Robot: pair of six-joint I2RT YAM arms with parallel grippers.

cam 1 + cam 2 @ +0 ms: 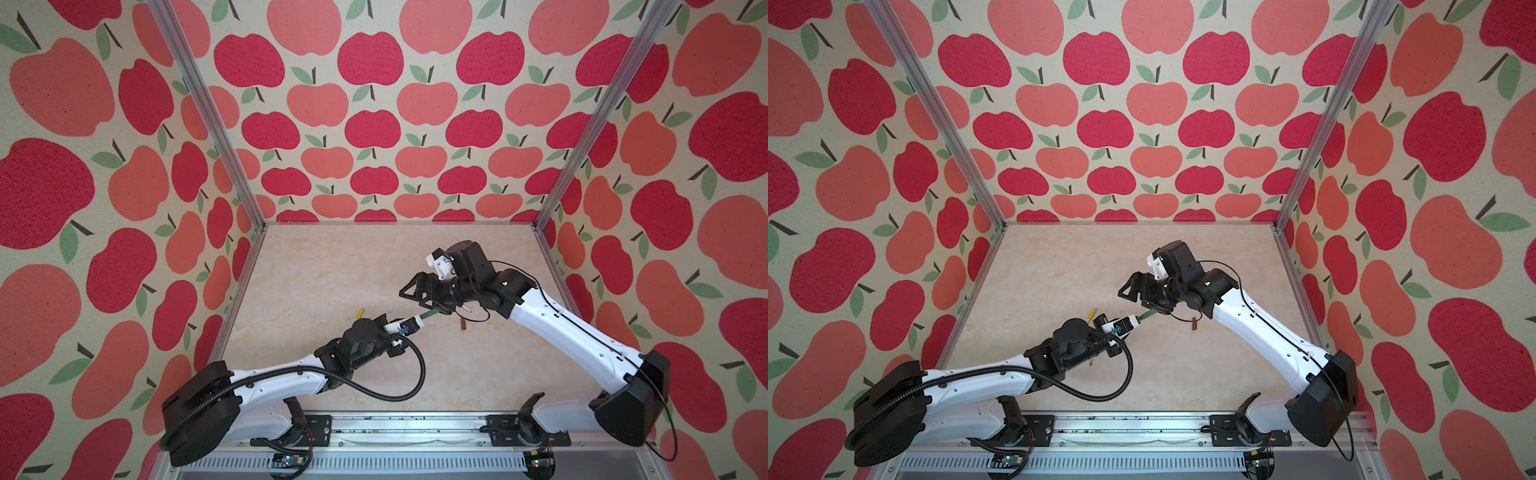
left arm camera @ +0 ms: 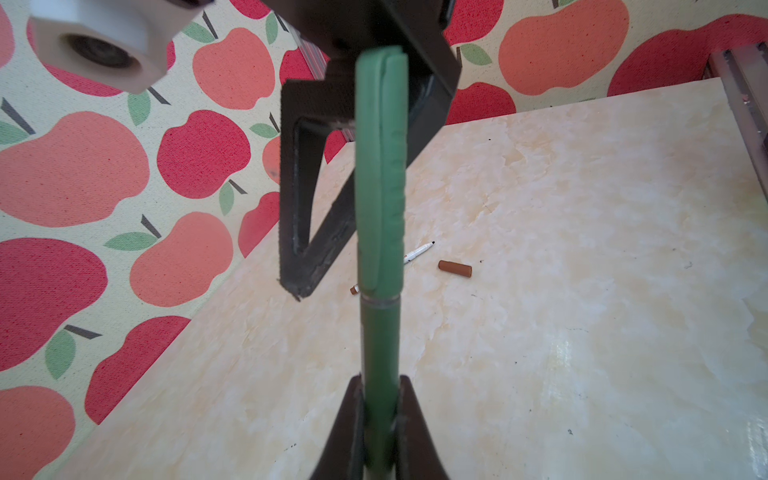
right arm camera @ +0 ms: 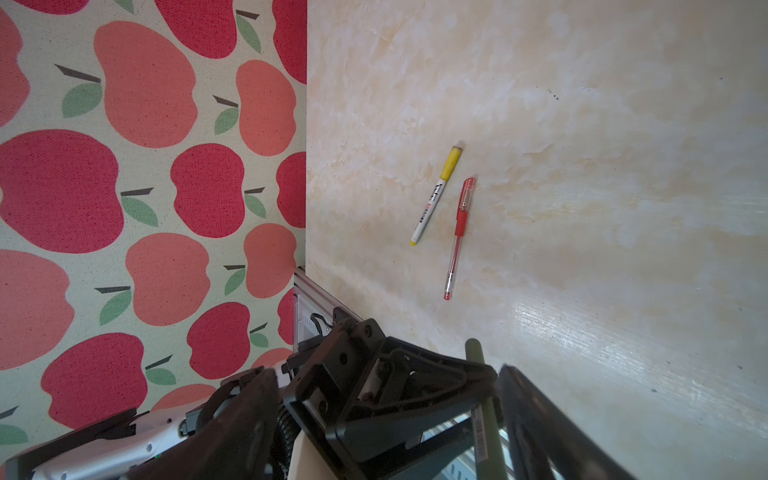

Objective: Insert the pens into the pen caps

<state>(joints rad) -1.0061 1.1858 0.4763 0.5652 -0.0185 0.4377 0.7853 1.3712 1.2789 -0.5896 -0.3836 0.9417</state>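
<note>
Shows a pale marbled tabletop (image 3: 602,166) meeting an apple-print wall (image 3: 145,166), with two pens lying side by side on the stone, near each other but not touching: a white pen (image 3: 430,208) wearing its yellow cap (image 3: 451,163), and a red pen (image 3: 454,257) with the clipped red cap (image 3: 466,193) pushed on. Catches, close to the lens and partly blurred, a dark green pen (image 3: 484,415) with a barcode label on its barrel, clamped in the black jaws of the left gripper (image 3: 486,386), rounded end poking just past them.
</note>
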